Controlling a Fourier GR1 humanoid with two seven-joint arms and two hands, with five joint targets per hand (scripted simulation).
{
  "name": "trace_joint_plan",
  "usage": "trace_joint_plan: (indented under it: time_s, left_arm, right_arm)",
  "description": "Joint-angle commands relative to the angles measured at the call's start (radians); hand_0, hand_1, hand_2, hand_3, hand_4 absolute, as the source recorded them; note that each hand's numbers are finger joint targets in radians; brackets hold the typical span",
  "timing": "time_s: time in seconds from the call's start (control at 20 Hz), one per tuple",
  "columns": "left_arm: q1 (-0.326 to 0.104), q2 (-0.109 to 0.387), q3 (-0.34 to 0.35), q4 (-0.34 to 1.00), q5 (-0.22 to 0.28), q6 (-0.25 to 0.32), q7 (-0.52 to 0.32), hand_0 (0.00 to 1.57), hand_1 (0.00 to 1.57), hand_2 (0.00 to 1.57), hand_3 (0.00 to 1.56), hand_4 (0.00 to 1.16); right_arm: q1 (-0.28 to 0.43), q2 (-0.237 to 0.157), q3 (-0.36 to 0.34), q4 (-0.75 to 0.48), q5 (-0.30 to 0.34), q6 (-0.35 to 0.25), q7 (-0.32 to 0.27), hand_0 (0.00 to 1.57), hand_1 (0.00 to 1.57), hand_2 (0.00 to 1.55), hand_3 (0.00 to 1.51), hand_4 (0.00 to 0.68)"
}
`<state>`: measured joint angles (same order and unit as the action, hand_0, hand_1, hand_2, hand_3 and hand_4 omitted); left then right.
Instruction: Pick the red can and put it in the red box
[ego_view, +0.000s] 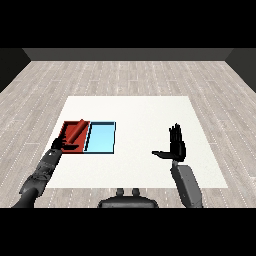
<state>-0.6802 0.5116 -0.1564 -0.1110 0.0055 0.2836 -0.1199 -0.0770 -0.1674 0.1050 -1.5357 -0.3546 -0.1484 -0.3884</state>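
Note:
The red can (77, 130) is tilted over the red tray (67, 131), its top end reaching the tray's far rim. My left hand (62, 144) is at the tray's near left corner, with its fingers spread open beside the can's lower end. The light blue tray (101, 138) lies right beside the red one and holds nothing. My right hand (176, 146) hovers over the table's right half, well away from both trays, fingers straight and pointing up, thumb out to the left, holding nothing.
The white table (135, 112) stretches between the trays and my right hand. Grey wood floor surrounds it, and my two grey forearms come in from the lower corners.

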Motion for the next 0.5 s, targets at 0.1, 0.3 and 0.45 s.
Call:
trace_joint_plan:
  time_s: [0.1, 0.3, 0.45]
  left_arm:
    - [-0.024, 0.002, 0.232, -0.141, 0.230, -0.074, -0.244, 0.00, 0.00, 0.00, 0.00, 0.00]
    - [-0.018, -0.059, 0.331, -0.278, 0.349, -0.224, -0.452, 0.00, 0.00, 0.00, 0.00, 0.00]
    - [-0.003, -0.155, 0.387, -0.377, 0.449, -0.377, -0.540, 0.00, 0.00, 0.00, 0.00, 0.00]
  right_arm:
    - [0.002, 0.001, 0.015, -0.015, 0.000, 0.020, -0.001, 0.00, 0.00, 0.00, 0.00, 0.000]
    - [0.004, -0.024, -0.012, -0.008, -0.037, 0.071, -0.010, 0.00, 0.00, 0.00, 0.00, 0.000]
    - [0.007, -0.017, 0.009, 0.007, -0.006, 0.059, -0.019, 0.00, 0.00, 0.00, 0.00, 0.000]
